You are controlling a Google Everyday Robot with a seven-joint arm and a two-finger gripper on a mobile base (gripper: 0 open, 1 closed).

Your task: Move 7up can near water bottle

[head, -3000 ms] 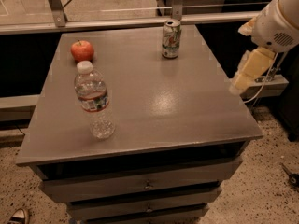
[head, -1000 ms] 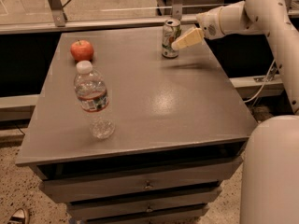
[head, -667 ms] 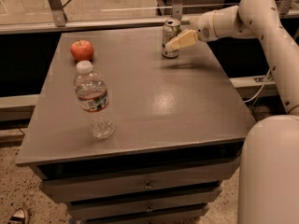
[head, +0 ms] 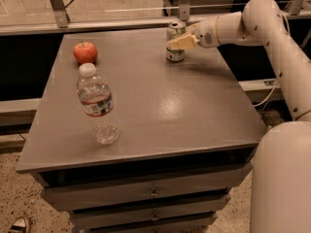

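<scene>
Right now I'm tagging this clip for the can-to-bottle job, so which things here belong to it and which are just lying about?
Part of the job:
- can, at the far edge of the table
- bottle, front left
- gripper, at the can

Just lying about:
- apple, behind the bottle

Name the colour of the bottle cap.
The cap is white (camera view); gripper at the 7up can.

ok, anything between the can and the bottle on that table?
Nothing visible. The gripper is at the can near the back of the table; bare tabletop runs from there to the bottle at front left. The apple sits behind the bottle, off the straight line.
</scene>
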